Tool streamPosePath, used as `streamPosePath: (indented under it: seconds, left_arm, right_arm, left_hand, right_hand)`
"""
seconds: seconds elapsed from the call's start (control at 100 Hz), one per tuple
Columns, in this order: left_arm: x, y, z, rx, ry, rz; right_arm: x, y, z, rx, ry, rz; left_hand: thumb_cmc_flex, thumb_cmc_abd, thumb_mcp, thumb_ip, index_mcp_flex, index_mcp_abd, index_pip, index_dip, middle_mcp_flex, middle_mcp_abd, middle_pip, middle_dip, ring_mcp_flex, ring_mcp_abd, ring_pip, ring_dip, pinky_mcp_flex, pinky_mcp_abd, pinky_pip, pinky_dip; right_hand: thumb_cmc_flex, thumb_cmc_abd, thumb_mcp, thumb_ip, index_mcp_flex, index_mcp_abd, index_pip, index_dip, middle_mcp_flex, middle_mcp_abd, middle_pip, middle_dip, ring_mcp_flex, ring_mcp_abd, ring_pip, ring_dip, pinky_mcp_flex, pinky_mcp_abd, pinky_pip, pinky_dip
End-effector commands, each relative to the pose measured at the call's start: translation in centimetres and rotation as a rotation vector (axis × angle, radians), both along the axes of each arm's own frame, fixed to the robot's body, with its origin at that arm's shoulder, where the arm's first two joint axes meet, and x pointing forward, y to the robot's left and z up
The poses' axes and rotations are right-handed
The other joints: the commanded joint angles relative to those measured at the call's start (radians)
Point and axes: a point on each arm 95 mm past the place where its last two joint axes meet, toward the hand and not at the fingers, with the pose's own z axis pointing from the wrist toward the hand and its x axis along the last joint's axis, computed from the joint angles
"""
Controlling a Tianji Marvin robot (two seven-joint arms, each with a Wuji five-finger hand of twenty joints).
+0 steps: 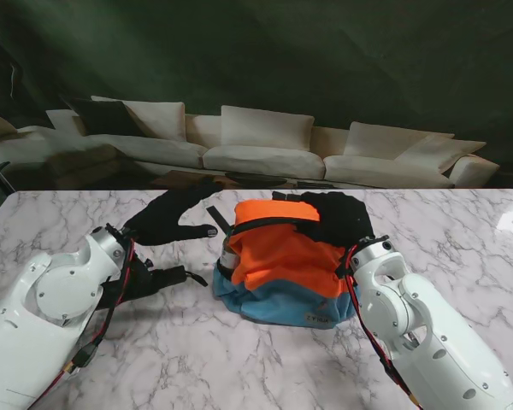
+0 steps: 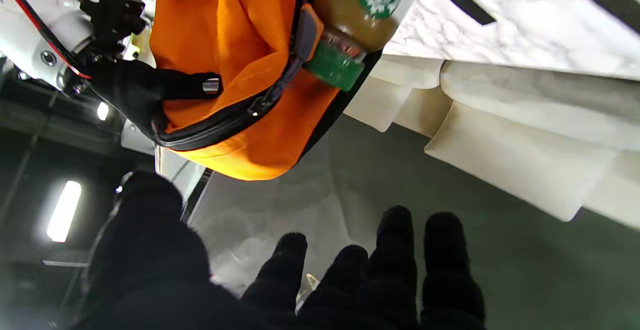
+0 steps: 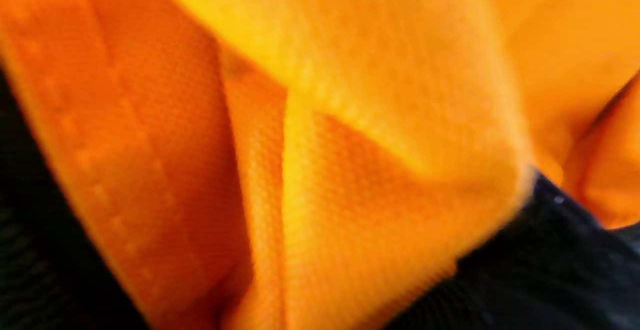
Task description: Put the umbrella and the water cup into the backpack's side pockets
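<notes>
The left hand (image 1: pixel 167 218) is hovering with fingers (image 2: pixel 395 250) spread, holding nothing, beside the backpack (image 1: pixel 282 260) where the water cup (image 2: pixel 367 7) is sitting pocketed. The right hand (image 1: pixel 338 218) is gripping the backpack's top.

Centre of the stand view: a backpack (image 1: pixel 278 256) orange on top, blue along its base, with black zip trim. Both hands, left hand (image 1: pixel 167 218) and right hand (image 1: pixel 333 218), wear black gloves on white arms. The table (image 1: pixel 239 359) is white marble veined grey; the sofa (image 1: pixel 265 149) cream. The water cup (image 2: pixel 362 5) is white with a green logo and green cap
</notes>
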Motion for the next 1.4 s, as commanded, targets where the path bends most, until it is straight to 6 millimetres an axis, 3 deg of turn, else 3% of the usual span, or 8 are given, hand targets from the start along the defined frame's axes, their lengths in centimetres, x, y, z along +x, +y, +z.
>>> streamPosePath:
  seconds: [0.0, 0.21, 0.34, 0.65, 0.88, 0.99, 1.22, 1.39]
  left_arm:
    - [0.5, -0.7, 1.7, 0.055, -0.086, -0.009]
    - [1.2, -3.5, 3.5, 0.09, -0.116, -0.089]
    - [1.9, -5.3, 4.0, 0.148, -0.074, -0.119]
    - [4.2, -7.5, 3.5, 0.25, -0.036, -0.113]
    - [5.0, -8.5, 2.4, 0.306, 0.028, -0.121]
    - [5.3, -8.8, 1.7, 0.327, 0.037, -0.114]
    - [5.7, -9.1, 0.9, 0.321, 0.037, -0.064]
    - [5.9, -9.3, 0.9, 0.263, 0.018, -0.032]
  right_arm:
    - [0.3, -0.1, -0.7, -0.005, 0.017, -0.014]
    - [0.8, 0.1, -0.9, -0.017, 0.022, -0.022]
    - [0.8, 0.3, -1.0, -0.022, 0.023, -0.014]
    - [0.3, 0.6, -0.8, -0.014, 0.012, 0.009]
    - [-0.1, 0.9, -0.7, -0.005, 0.005, 0.024]
    - [-0.4, 1.1, -0.7, -0.002, 0.006, 0.038]
    - [-1.5, 1.3, -1.0, 0.037, 0.038, 0.105]
    - [-2.8, 0.9, -0.8, 0.029, 0.038, 0.223]
  left_hand:
    - [-0.068, -0.011, -0.017, 0.015, -0.088, 0.029, -0.039, -0.026, -0.081, 0.026, -0.025, -0.035, -0.044, 0.025, -0.033, -0.019, -0.012, 0.011, -0.038, -0.024]
    - [-0.158, -0.11, -0.003, 0.011, -0.129, -0.017, -0.051, -0.066, -0.171, 0.006, -0.04, -0.098, -0.069, 0.03, -0.041, -0.036, -0.013, -0.018, -0.082, -0.034]
    - [-0.161, -0.163, 0.003, 0.01, -0.122, 0.005, -0.076, -0.325, -0.173, -0.001, -0.039, -0.138, -0.078, 0.031, -0.052, -0.056, -0.007, -0.027, -0.118, -0.039]
    - [-0.105, -0.237, 0.007, 0.006, -0.116, 0.051, -0.053, -0.306, -0.174, 0.01, -0.039, -0.137, -0.054, 0.021, -0.035, -0.055, 0.025, -0.049, -0.118, -0.044]
    - [-0.012, -0.274, 0.024, 0.021, -0.117, 0.133, -0.026, -0.073, -0.042, 0.035, -0.015, -0.069, 0.028, 0.006, 0.003, -0.032, 0.079, -0.068, -0.017, -0.053]
    - [0.227, -0.2, 0.08, 0.041, -0.09, 0.126, 0.014, 0.032, 0.049, 0.017, -0.01, -0.069, 0.081, -0.028, 0.008, -0.069, 0.134, -0.1, 0.028, -0.103]
    - [0.557, -0.059, 0.234, 0.051, 0.26, -0.175, 0.33, 0.285, 0.445, -0.16, 0.271, 0.107, 0.386, -0.116, 0.147, -0.014, 0.342, -0.155, 0.313, -0.101]
    - [0.558, -0.015, 0.426, 0.007, 0.429, -0.2, 0.601, 0.397, 0.558, -0.189, 0.359, 0.279, 0.452, -0.088, 0.247, 0.091, 0.352, -0.117, 0.389, -0.071]
  right_hand:
    - [0.097, 0.102, 0.089, 0.036, 0.044, -0.114, 0.022, -0.011, 0.023, -0.038, 0.005, -0.003, 0.061, -0.021, 0.021, 0.012, -0.003, 0.0, 0.027, 0.006]
    - [0.107, 0.12, 0.073, 0.034, 0.034, -0.109, 0.026, -0.029, 0.018, -0.038, 0.0, -0.006, 0.061, -0.019, 0.018, 0.011, -0.005, 0.003, 0.024, 0.006]
    - [0.109, 0.122, 0.066, 0.035, 0.032, -0.111, 0.029, -0.033, 0.017, -0.04, 0.0, -0.006, 0.062, -0.022, 0.016, 0.011, -0.005, 0.003, 0.024, 0.006]
    - [0.112, 0.115, 0.063, 0.038, 0.035, -0.116, 0.036, -0.036, 0.02, -0.044, 0.003, -0.006, 0.062, -0.025, 0.019, 0.013, -0.005, 0.003, 0.024, 0.006]
    - [0.112, 0.115, 0.064, 0.039, 0.034, -0.115, 0.039, -0.039, 0.02, -0.043, 0.003, -0.007, 0.062, -0.026, 0.02, 0.013, -0.005, 0.003, 0.024, 0.006]
    - [0.102, 0.108, 0.062, 0.038, 0.039, -0.13, 0.035, -0.047, 0.029, -0.055, -0.002, -0.011, 0.062, -0.028, 0.018, 0.013, -0.004, -0.002, 0.022, 0.005]
    - [-0.066, 0.091, -0.002, 0.051, -0.021, -0.077, -0.003, -0.121, -0.038, -0.038, -0.076, -0.031, 0.05, 0.014, -0.181, -0.052, -0.09, 0.036, -0.059, -0.011]
    - [-0.208, 0.096, 0.017, 0.113, -0.09, -0.042, -0.236, -0.004, -0.279, -0.041, -0.195, -0.069, -0.181, 0.008, -0.511, -0.056, -0.295, 0.067, -0.244, -0.005]
